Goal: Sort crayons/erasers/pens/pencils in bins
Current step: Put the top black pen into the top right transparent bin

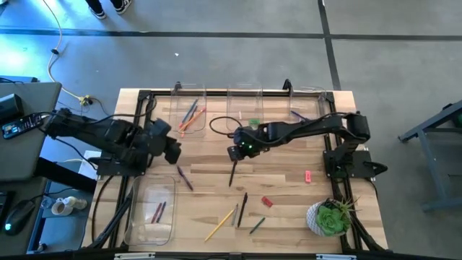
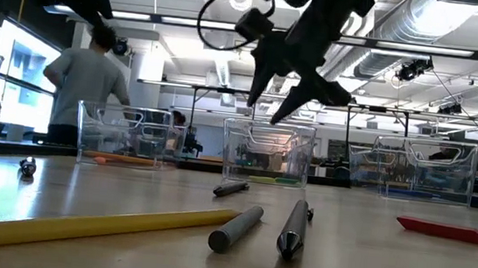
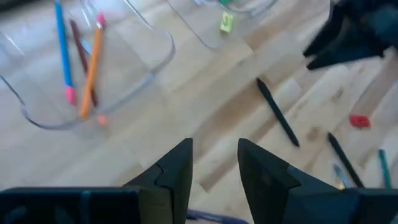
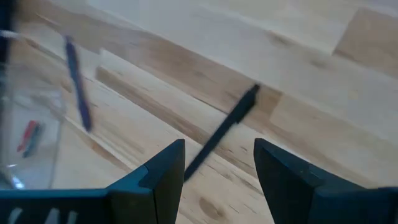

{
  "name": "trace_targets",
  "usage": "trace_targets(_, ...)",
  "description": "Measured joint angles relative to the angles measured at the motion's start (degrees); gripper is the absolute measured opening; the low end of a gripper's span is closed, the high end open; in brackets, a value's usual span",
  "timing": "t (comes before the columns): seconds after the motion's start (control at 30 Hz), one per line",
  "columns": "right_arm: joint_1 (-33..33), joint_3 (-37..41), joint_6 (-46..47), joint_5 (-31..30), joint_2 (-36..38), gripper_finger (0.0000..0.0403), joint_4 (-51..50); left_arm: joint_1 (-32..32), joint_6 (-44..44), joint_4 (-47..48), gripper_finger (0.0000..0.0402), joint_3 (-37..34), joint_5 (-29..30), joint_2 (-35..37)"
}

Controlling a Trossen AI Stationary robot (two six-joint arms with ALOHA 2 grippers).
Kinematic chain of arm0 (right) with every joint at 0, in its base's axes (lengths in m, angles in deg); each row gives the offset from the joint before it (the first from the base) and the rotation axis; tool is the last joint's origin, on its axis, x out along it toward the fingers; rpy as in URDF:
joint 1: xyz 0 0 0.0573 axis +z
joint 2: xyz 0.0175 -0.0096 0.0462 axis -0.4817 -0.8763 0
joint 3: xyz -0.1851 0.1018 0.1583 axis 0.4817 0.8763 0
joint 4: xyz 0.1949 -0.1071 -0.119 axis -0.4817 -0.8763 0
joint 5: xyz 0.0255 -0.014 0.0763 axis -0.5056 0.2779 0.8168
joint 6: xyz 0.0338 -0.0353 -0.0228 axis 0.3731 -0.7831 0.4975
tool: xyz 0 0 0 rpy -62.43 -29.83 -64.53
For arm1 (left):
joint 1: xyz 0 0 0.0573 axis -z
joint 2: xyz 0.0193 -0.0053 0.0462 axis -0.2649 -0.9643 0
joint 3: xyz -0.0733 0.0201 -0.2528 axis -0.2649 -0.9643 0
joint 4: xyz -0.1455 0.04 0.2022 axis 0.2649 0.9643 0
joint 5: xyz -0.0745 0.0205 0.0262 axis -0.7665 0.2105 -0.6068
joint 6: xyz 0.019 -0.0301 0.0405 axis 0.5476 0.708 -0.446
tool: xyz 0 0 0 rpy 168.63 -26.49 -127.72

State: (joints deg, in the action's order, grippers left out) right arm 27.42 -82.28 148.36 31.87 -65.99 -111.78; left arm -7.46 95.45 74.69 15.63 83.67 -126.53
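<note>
Right wrist view: black pen (image 4: 221,138) below open right fingers (image 4: 163,169), untouched.

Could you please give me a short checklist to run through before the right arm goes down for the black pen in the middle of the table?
1. Right gripper open, nothing held: ok.
2. Right gripper above the black pen, which lies between its fingers in the wrist view: ok.
3. Black pen lies flat on bare table, apart from other items: ok.
4. Left gripper clear of that pen, off to the left near the purple pen: ok.
5. Left gripper empty, jaws apart: ok.
6. Which bin takes pens: cannot tell for certain; the left rear bin holds pencils.
</note>
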Motion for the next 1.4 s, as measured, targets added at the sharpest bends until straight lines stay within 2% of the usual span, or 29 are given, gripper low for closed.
trace_targets(0.23,0.36,0.00,5.97,0.85,-4.03,0.0183,2.11,-7.30,-10.40,-0.05,0.0115,0.04,-0.10,0.88)
trace_targets(0.57,0.28,0.02,11.86,0.51,-7.39,0.0183,4.12,-13.70,-21.81,-0.10,0.0115,0.04,-1.75,0.88)
trace_targets(1.03,-1.30,0.04,17.49,-2.88,-8.69,0.0183,5.46,-19.26,-32.35,-0.17,0.0115,0.04,-1.87,0.90)
trace_targets(1.4,-0.18,0.04,22.80,0.28,-13.48,0.0183,10.68,-23.12,-39.78,-0.23,0.0115,0.04,-1.79,0.90)
